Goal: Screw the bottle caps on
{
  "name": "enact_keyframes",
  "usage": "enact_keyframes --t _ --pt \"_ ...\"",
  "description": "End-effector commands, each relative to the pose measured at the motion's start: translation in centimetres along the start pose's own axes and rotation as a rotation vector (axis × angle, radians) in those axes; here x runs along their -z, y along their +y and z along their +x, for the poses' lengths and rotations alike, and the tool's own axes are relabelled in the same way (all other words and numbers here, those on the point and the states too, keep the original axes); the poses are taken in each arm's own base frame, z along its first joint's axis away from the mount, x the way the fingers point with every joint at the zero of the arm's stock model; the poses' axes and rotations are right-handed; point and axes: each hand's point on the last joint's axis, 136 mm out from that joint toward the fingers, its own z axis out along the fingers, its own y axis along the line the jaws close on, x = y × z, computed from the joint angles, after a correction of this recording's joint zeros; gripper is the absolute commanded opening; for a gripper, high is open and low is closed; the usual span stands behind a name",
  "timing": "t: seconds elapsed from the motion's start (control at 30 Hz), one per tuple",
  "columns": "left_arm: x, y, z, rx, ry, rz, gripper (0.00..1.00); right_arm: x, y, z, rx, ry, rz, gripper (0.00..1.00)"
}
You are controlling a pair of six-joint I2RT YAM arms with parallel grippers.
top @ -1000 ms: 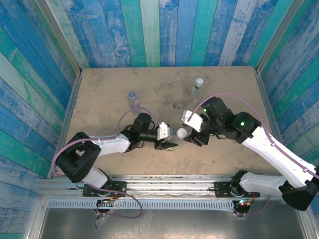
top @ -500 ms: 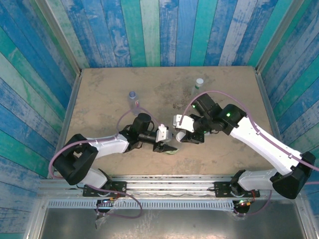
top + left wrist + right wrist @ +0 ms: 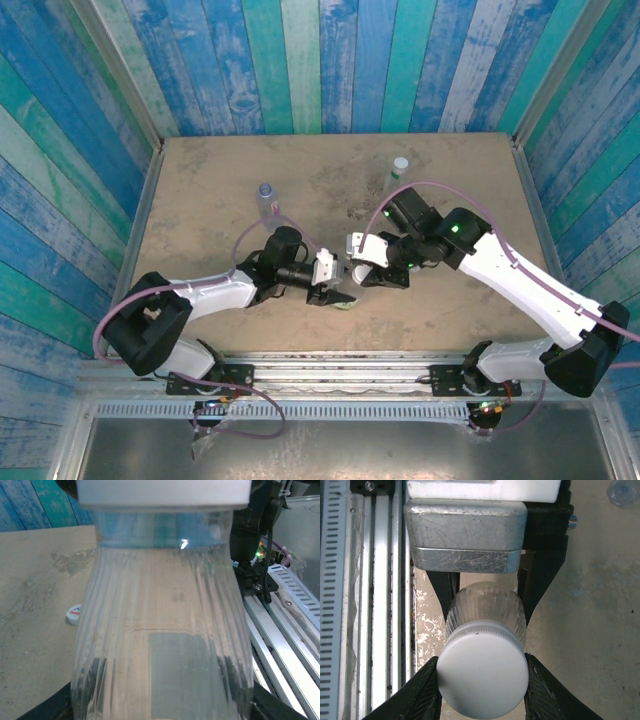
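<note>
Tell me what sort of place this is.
Probably a robot test cell, not a home: a tan table boxed in by painted blue-green plank walls, with a left arm and right arm bolted to a metal rail at its near edge.

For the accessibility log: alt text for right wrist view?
The right arm's black fingers pinch a round white plastic screw cap sitting on a clear ribbed plastic bottle, which the left arm's black fingers hold.

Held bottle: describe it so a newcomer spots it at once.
Over the tan table, look where both arms meet. The bottle sits in the left fingers, its white cap between the right fingers; the other two bottles stand alone farther back.
</note>
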Motion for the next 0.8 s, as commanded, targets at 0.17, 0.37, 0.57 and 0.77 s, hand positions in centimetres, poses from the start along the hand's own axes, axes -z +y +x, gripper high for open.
enact_keyframes --t 0.17,0.37,0.57,0.77 --pt "0.6 4.3 -2.7 -0.048 -0.058 -0.264 0.53 0.2 -2.4 -0.2 -0.577 -0.020 0.132 0.26" --pt "0.3 5.0 -1.4 -0.045 -0.015 -0.305 0.54 -0.6 -2.8 1.0 -0.977 -0.029 0.186 0.21" --pt "0.2 4.1 -1.3 -0.045 -0.019 -0.262 0.55 0.8 -2.7 0.6 -0.855 -0.069 0.203 0.55" --pt "0.1 2.8 -1.4 -0.044 -0.030 -0.199 0.56 2.6 -2.0 -0.2 -0.485 -0.099 0.207 0.71"
